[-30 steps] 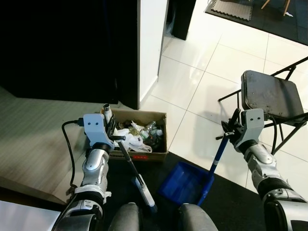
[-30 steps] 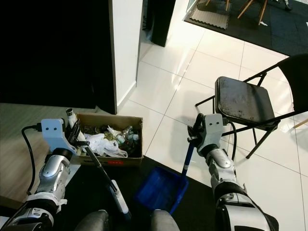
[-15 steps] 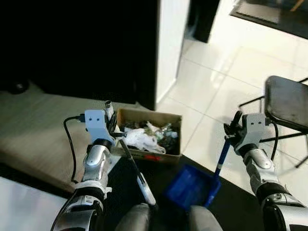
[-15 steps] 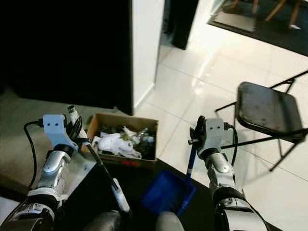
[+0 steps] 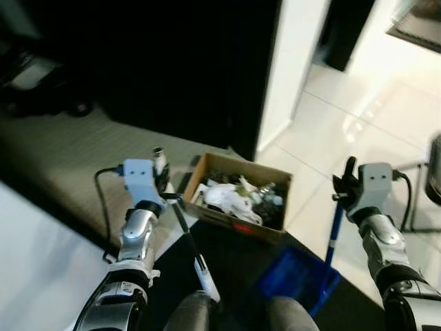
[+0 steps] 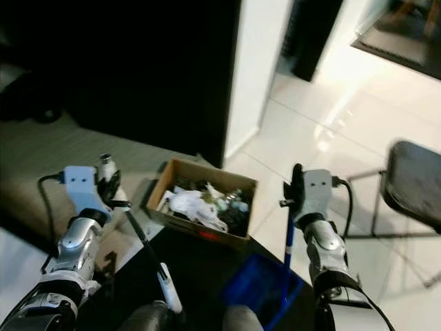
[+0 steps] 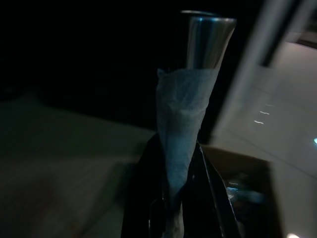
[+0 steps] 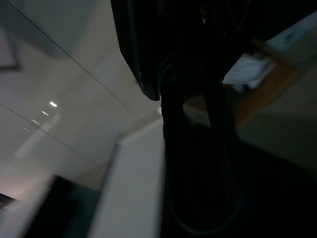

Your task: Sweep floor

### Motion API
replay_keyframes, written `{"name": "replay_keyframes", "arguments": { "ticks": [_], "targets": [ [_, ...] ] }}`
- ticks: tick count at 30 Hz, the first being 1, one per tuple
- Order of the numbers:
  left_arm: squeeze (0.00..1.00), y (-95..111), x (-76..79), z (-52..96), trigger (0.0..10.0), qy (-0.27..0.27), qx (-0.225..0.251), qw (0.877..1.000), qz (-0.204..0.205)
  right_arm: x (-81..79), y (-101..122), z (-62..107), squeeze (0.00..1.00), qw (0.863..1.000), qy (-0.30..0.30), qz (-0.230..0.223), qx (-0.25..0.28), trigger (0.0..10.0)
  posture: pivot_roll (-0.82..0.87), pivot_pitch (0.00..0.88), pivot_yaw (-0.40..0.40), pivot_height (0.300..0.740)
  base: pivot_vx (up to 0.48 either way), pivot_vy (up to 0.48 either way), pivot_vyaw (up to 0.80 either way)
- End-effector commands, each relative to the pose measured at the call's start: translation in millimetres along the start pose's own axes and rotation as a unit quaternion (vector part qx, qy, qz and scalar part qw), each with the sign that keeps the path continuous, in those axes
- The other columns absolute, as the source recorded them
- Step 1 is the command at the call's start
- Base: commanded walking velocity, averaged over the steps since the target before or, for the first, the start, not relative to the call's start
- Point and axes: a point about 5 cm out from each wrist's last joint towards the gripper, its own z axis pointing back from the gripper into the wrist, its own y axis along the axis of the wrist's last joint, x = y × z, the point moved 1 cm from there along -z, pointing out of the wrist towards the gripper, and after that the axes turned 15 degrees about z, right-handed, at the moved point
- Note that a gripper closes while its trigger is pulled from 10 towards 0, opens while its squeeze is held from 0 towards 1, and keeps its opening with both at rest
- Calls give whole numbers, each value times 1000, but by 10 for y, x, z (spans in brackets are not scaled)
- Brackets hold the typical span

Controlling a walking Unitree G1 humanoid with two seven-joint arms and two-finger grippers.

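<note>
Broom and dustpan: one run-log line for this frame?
left gripper: shut on broom | right gripper: shut on dustpan handle | dustpan: beside cardboard box of trash

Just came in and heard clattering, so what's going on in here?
The robot is in the middle of a sweeping job. Its left gripper is shut on a broom handle that slants down in front of it, and its right gripper is shut on the blue handle of a dustpan, which hangs low over the dark mat. Just ahead sits a cardboard box already full of crumpled rubbish, near the edge of the white tiled floor.
</note>
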Motion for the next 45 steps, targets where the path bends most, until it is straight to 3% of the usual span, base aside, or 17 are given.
{"name": "replay_keyframes", "arguments": {
  "ticks": [1, 15, 21, 45],
  "targets": [
    [0, 14, -9, 4, 10000, 0, 2, 1000, 0, -91, 4, -12, 0, 1000, 9, -21, 4, 10000, 21, 0, -11, 740, 0, 0, 794],
    [0, -8, -37, 38, 10000, -2, -11, 1000, -11, -137, 65, -67, 0, 1000, 23, -16, 10, 10000, 34, 4, -16, 740, 0, 0, 794],
    [0, 26, -45, 31, 10000, 0, -6, 1000, -15, -198, 195, -143, 0, 999, 29, -23, 35, 10000, 39, 7, -15, 740, 0, 0, 794],
    [0, 13, -32, 68, 10000, 7, -2, 1000, -11, -145, 409, -245, 0, 996, 33, -19, 75, 10000, 37, 12, -32, 740, 0, 0, 794]
  ]
}}
